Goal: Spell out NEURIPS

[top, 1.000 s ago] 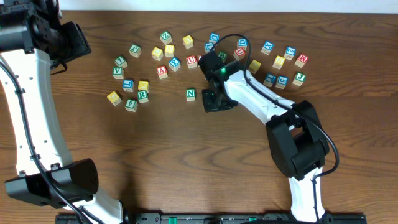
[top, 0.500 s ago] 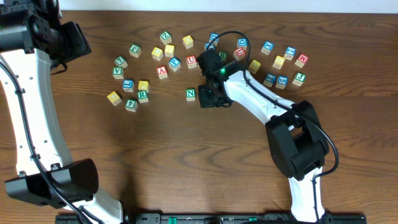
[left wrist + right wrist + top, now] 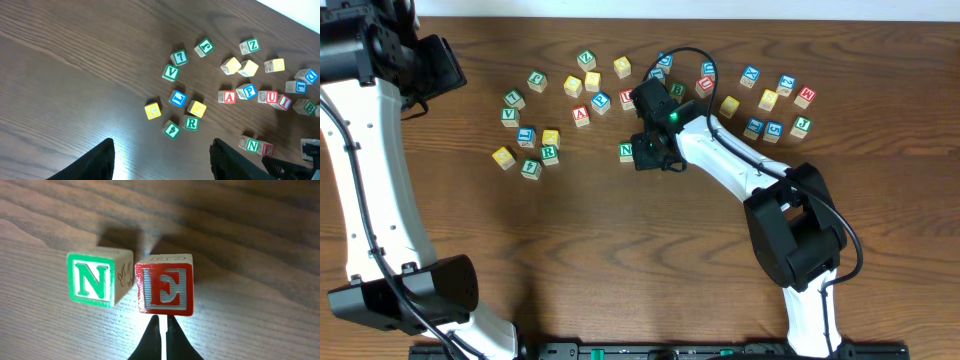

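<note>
- Left tool (image 3: 165, 165) released, empty, above worktop (image 3: 75, 75).
- Green R (image 3: 191, 122) in the left cluster, just beside a yellow cube (image 3: 197, 108).
- Blue P (image 3: 248, 91), red U (image 3: 271, 97), red I (image 3: 284, 102) in a rough row farther back.
- Green N (image 3: 92, 282) and red E (image 3: 165, 287) side by side mid-worktop, E right of N.
- Right tool (image 3: 161, 327) clenched, grasping nothing, tips at E's near edge.
</note>
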Motion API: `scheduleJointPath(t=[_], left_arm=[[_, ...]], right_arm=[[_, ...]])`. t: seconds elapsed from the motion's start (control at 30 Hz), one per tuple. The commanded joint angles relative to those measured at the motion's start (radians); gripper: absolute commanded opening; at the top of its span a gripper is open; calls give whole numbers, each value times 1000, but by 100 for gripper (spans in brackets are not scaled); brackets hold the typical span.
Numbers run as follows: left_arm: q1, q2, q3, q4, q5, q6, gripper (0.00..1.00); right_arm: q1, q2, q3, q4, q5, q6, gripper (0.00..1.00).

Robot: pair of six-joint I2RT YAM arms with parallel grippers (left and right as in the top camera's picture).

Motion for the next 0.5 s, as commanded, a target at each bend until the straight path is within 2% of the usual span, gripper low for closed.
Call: scheduleJointPath(t=[0.0,0.47], left_arm=[[3,14,-7,-4,-12,13,61],[1,18,-7,-4,0,13,61]], right_arm=[[3,2,-6,13,-3,14,1],[-9,-10,132,-56,-43,-31,1]])
